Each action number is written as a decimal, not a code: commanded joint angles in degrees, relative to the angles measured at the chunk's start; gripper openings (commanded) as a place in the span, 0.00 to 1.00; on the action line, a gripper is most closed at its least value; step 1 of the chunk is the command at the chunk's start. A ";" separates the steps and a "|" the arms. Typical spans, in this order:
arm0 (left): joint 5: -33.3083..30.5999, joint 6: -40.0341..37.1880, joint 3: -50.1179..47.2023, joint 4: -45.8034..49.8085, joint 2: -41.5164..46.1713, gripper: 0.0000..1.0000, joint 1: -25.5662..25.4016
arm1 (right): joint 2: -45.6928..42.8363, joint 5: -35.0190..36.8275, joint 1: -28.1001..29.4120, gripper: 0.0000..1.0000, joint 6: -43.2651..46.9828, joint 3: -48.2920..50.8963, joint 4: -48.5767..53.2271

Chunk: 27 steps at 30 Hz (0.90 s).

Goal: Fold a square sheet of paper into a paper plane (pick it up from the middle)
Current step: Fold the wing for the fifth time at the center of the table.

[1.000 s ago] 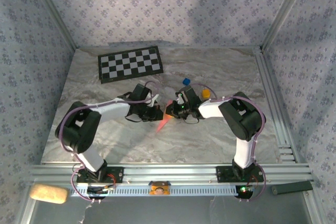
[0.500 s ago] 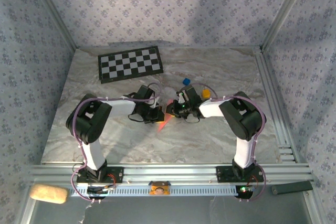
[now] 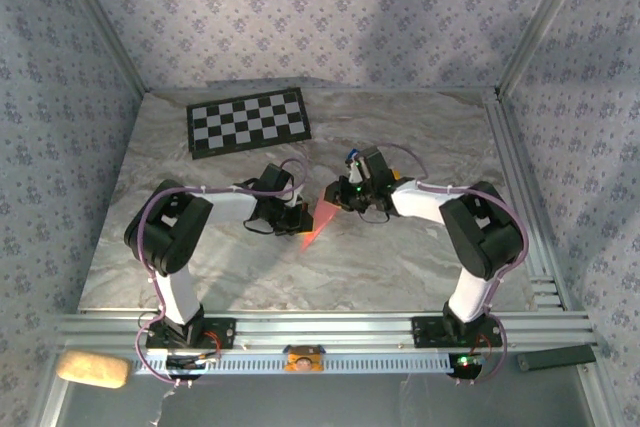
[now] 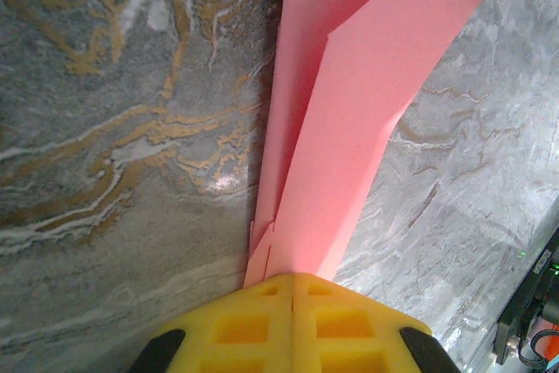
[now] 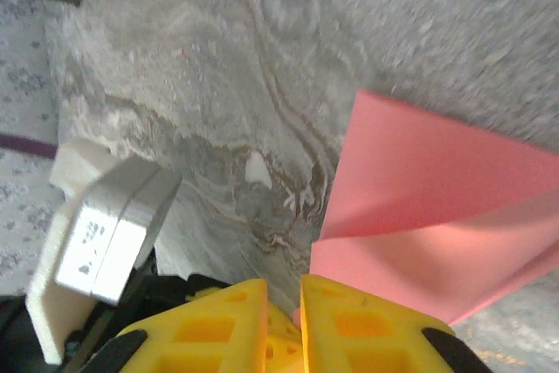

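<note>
Left wrist view: paper plane [image 4: 349, 128], salmon-pink, folded long and narrow in layered flaps, runs straight ahead of the left claw [image 4: 293, 281], whose yellow fingers are pinched together on its near end. Judged very light, thin and limp away from the creases, easily crumpled or torn; best taken gently along the centre crease, where the layers stack. Right claw [image 5: 284, 290] stands a sliver apart, nothing between, the plane just ahead and to one side. Marble table [image 4: 113, 128] beneath; checkerboard mat [image 3: 248, 120] well beyond both claws.

No legible text; dark specks on white block [image 5: 105, 242] unreadable.
</note>
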<state>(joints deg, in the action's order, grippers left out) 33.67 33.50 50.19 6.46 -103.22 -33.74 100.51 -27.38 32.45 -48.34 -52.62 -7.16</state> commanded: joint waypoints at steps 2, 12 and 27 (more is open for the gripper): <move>-5.93 -1.52 -3.09 7.47 -3.22 0.00 -0.31 | 2.24 1.27 2.39 0.17 0.99 0.37 1.69; -6.34 -2.69 -3.18 8.82 -3.87 0.00 0.22 | 7.33 5.88 -0.20 0.15 1.09 0.09 2.68; -4.29 -3.60 -4.09 8.28 -4.89 0.00 1.39 | 7.33 12.66 -6.46 0.16 -3.91 -1.12 4.58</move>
<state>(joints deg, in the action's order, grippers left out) 36.51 31.90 49.71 5.43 -104.01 -32.56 106.74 -24.36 29.04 -50.76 -52.88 -6.81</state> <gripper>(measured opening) 0.041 0.158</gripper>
